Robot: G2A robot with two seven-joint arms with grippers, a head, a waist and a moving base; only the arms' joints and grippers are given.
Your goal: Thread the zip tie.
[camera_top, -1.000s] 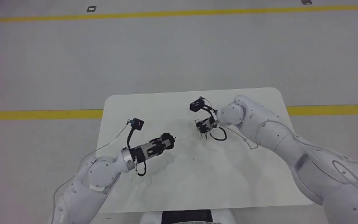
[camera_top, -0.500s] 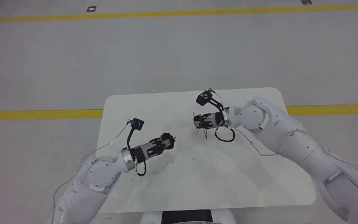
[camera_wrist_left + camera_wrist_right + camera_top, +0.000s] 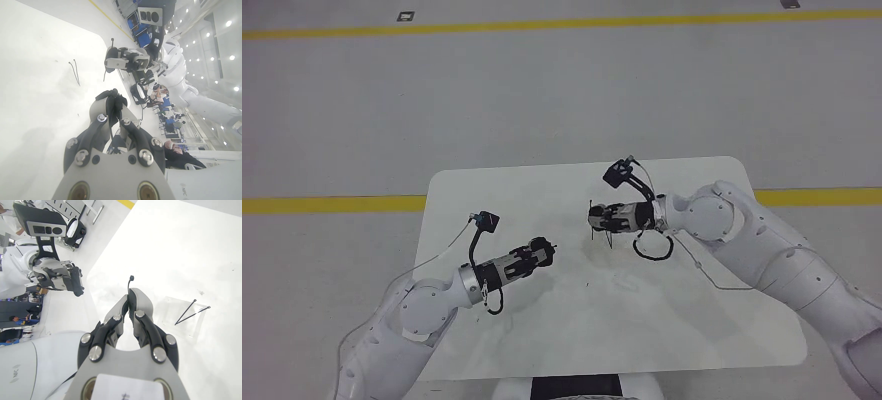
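Zip tie in closed right hand

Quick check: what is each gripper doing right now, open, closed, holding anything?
Left gripper: closed, a zip tie between its fingers.
Right gripper: closed on a zip tie.

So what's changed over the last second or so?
The right arm swung its elbow outward and turned its wrist, so the right pincer went from pointing down at the table to pointing sideways at the left pincer. It kept its grip on the zip tie and moved upward. The left arm stayed put.
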